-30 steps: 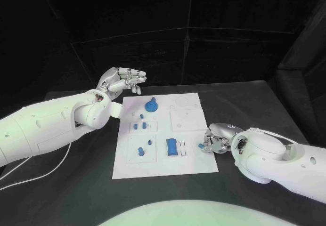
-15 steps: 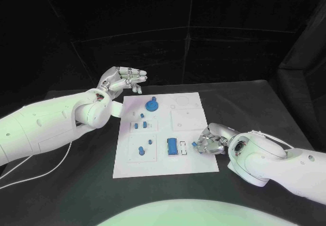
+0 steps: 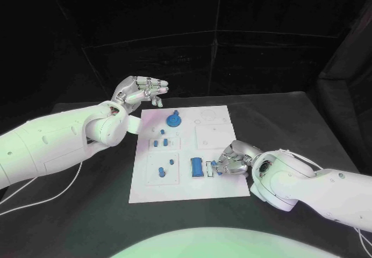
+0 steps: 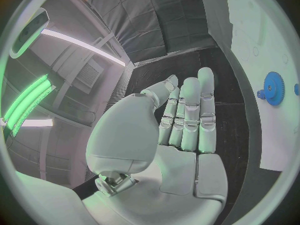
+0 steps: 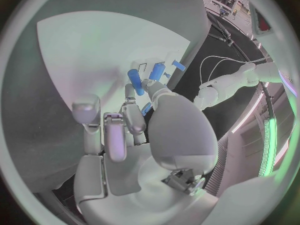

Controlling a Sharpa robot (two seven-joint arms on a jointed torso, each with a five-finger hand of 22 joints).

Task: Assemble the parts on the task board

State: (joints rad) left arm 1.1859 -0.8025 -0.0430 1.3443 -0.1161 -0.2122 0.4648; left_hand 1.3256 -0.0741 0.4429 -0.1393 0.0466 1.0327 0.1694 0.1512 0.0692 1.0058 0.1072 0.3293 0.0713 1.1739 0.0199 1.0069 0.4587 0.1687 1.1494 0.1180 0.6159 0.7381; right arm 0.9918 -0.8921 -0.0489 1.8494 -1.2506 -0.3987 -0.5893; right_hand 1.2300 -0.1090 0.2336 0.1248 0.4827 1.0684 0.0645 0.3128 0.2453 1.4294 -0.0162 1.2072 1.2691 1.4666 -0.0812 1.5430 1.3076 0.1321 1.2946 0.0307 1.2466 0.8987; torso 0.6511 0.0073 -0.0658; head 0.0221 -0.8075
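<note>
My right hand (image 3: 235, 160) hovered low over the near right part of the white board (image 3: 219, 191), fingers curled in around a small blue piece (image 3: 220, 172) pinched at the tips. Just beside it, toward the board's middle, lay the blue block (image 3: 198, 167), long axis running away from me, and beside that a narrow white slot (image 3: 209, 167) on the same line. That was the relation that mattered: the slot sat just inboard of my fingertips, so I judged the piece had to go a touch leftward and down. My left hand (image 3: 140, 92) hung raised beyond the board's far left corner, well apart, fingers loosely apart and holding nothing. The blue gear (image 3: 173, 119) stood at the far end; small blue pegs (image 3: 161, 143) sat in the left-hand recesses.
</note>
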